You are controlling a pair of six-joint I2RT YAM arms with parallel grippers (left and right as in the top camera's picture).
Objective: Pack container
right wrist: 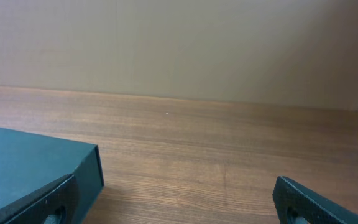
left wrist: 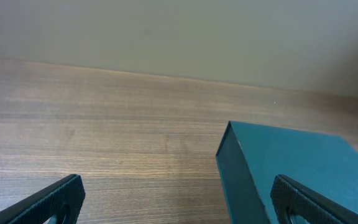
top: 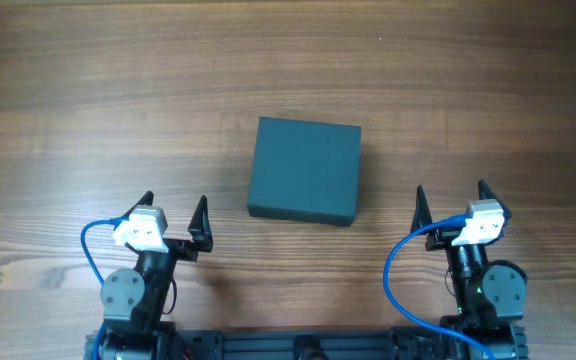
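The container [top: 304,170] is a matte dark teal-grey rectangular box, closed, lying flat at the middle of the wooden table. It also shows at the lower right of the left wrist view [left wrist: 291,165] and at the lower left of the right wrist view [right wrist: 30,165]. My left gripper [top: 175,217] is open and empty, near the front edge, left of the box. It also shows in the left wrist view [left wrist: 179,202]. My right gripper [top: 452,200] is open and empty, right of the box. It also shows in the right wrist view [right wrist: 176,202]. Neither gripper touches the box.
The wooden table [top: 88,90] shows no other objects. A plain beige wall [right wrist: 179,43] stands behind its far edge. Blue cables [top: 90,245] loop beside each arm's base at the front.
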